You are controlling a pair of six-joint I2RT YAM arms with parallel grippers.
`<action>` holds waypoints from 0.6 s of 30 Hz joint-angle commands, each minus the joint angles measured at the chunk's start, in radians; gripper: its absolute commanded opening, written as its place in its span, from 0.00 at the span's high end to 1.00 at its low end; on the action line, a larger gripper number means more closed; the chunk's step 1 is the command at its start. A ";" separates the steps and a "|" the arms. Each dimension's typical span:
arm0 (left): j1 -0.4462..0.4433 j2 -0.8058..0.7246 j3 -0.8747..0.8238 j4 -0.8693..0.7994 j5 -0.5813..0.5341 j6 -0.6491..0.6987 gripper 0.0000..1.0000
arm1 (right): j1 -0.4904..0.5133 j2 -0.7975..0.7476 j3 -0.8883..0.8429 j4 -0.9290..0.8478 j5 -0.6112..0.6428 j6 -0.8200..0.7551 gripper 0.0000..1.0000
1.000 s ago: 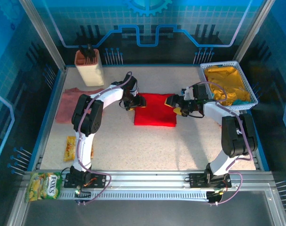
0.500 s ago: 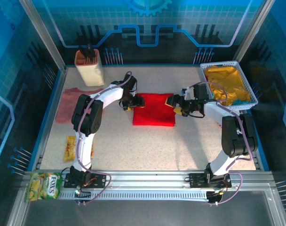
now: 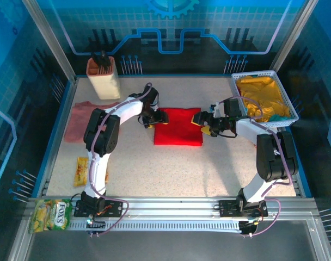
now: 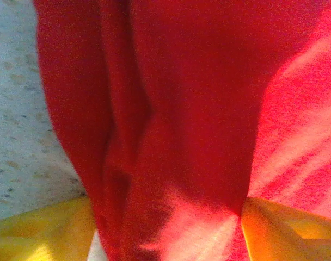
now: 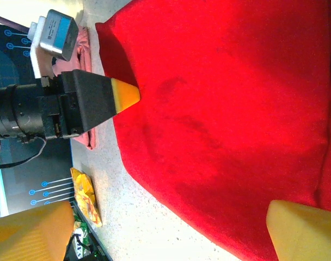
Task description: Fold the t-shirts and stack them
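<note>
Red shirt (image 3: pixel 178 127) folded into a flat rectangle near the middle of the table (image 3: pixel 171 168). Front edge straight, left edge rumpled, cloth bunched there into a low ridge. Pink shirt (image 3: pixel 78 120) folded at the far left, along the left wall, well apart from the red one.

Left gripper (image 3: pixel 153 119) down at the red shirt's left edge. Fingers (image 4: pixel 40 231) released and spread wide, with the ridge of red cloth between them, one tip beside bare table, the other over cloth. Right gripper (image 3: pixel 201 123) at the shirt's right edge, toward its back corner. Fingers (image 5: pixel 301 228) likewise released and wide apart, gripping nothing, pointed across the shirt at the other gripper.

Broad stretch of bare table between the shirt's front edge and the arm bases. Narrower bare strip behind the shirt, up to the back wall. Bare ground also between the two shirts, crossed by the left arm.

White basket (image 3: pixel 253 74) with yellow cloth (image 3: pixel 261 97) at the back right, near the right arm's wrist. Tall tan box (image 3: pixel 104 81) in the back left corner, just behind the pink shirt. Yellow snack packet (image 3: pixel 81 171) by the left wall, just beside the left arm's lower link. Green candy bag (image 3: pixel 51 213) on the frame outside the near left corner.
</note>
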 commanded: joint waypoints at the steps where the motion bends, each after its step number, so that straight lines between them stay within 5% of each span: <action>1: -0.017 0.050 0.006 0.030 0.135 -0.043 0.34 | -0.016 -0.007 -0.015 -0.011 -0.024 -0.020 0.08; 14: -0.021 0.031 -0.028 0.107 0.096 -0.033 0.65 | -0.028 -0.007 -0.027 -0.001 -0.036 -0.021 0.08; 18: -0.020 0.023 -0.018 0.074 0.050 -0.008 0.86 | -0.034 -0.008 -0.029 -0.004 -0.043 -0.022 0.09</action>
